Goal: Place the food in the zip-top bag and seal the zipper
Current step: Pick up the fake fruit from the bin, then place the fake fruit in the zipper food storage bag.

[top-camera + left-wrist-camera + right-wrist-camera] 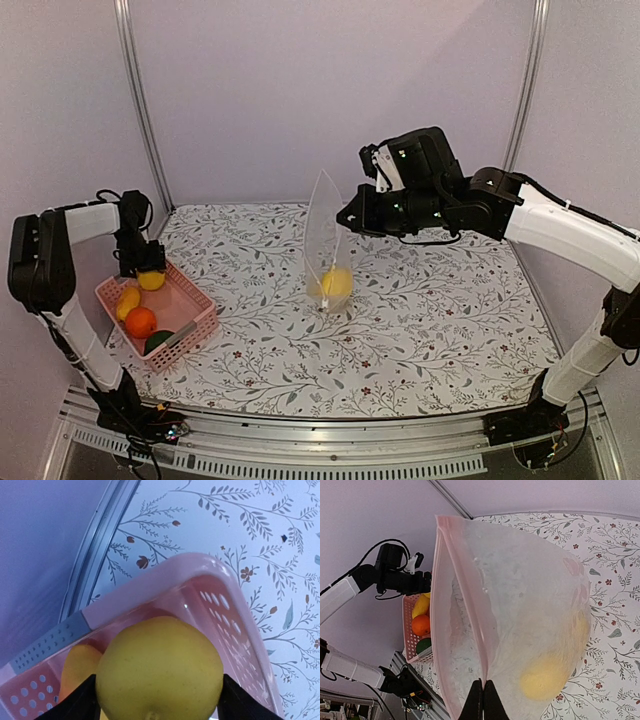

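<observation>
A large clear zip-top bag stands upright near the middle of the table, its bottom on the flowered cloth and its mouth at the top. The right wrist view shows the zipper as a pinkish strip along the mouth, with the two lips apart, so the bag is unsealed. A yellow lemon-like piece lies at the bottom of the bag; a second, fainter yellow shape beside it is too blurred to name.

The right gripper reaches in from the right, its fingers clenched on the bag's upper edge and holding it up.

At the left of the table sits a pink slatted basket. The left gripper is at the basket's far corner, its dark fingers closing on either side of a yellow lemon. I cannot tell whether the lemon rests in the basket or hangs just above it. Inside the basket lie a yellow mango, a round orange and a dark green piece, close together in a row from far to near.
</observation>
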